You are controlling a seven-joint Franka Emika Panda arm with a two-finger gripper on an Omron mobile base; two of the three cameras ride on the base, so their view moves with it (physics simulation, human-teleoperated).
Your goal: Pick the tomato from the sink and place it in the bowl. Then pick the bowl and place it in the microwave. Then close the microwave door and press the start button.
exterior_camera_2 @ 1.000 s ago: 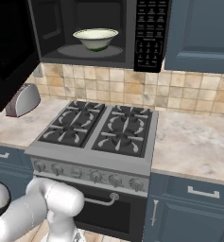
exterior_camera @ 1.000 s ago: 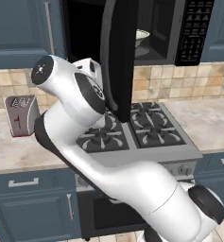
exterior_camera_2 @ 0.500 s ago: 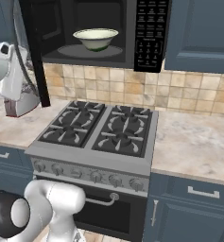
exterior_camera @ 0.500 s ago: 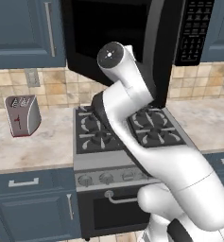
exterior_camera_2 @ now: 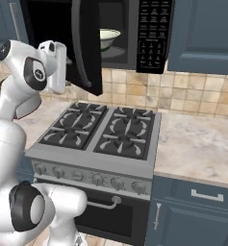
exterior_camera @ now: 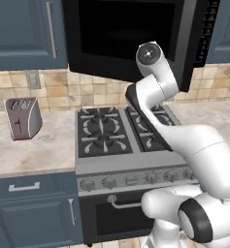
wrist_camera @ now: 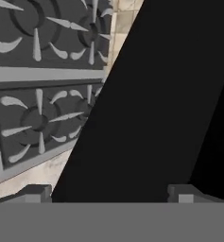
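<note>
Black microwave door partly swung, edge-on in the right base view, with the pale bowl resting inside the microwave cavity, at about 3 o'clock from the door edge. Claw spread wide, gripping nothing, fingertips close against the door's dark panel. Below, a stove with grey burners; toaster on the tabletop at 9 o'clock.

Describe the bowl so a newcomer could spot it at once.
Find the black microwave mounted above the stove. Behind its half-swung microwave door, inside the cavity, sits the bowl: wide, shallow and pale greenish-white, the one light thing among dark surfaces.
</note>
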